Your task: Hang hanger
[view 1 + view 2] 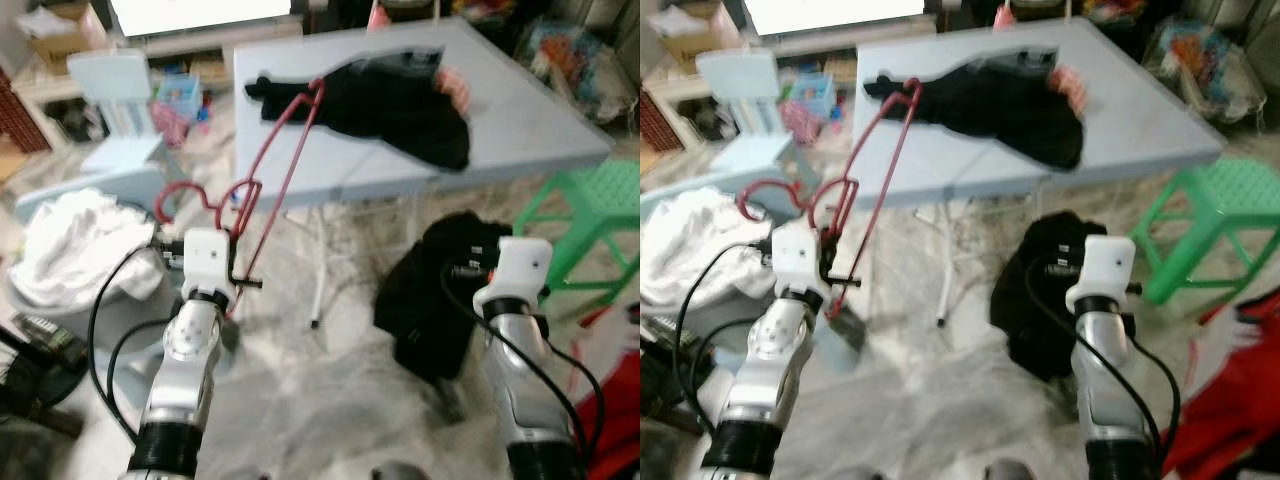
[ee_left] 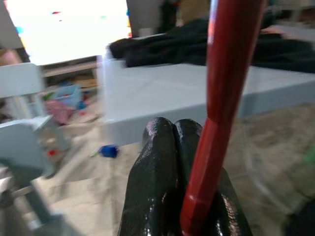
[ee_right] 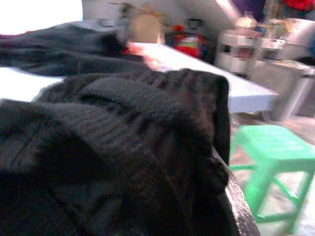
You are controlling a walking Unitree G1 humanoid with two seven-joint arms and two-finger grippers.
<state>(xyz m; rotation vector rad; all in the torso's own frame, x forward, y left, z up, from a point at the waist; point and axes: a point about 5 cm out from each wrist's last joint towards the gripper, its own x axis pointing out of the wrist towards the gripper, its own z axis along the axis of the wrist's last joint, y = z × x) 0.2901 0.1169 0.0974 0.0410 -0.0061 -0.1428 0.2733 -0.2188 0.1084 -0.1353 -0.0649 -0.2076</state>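
My left pincer [image 1: 243, 272], at lower left of the frame, is clamped on the red hanger [image 1: 285, 165], which slants up toward the grey surface [image 1: 520, 120]. My right pincer [image 1: 470, 268], lower right, grips a black garment [image 1: 435, 300] that droops toward the floor. Another dark garment [image 1: 400, 100] lies on the surface.

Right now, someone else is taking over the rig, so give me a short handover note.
Left gripper: shut on the red hanger, whose far end is up in the air; a black garment lies on the blue table.
Right gripper: shut on a second black garment, hanging below the table edge.
Done: both picked up.
Left: garment is not yet on the hanger, and nothing is hung.
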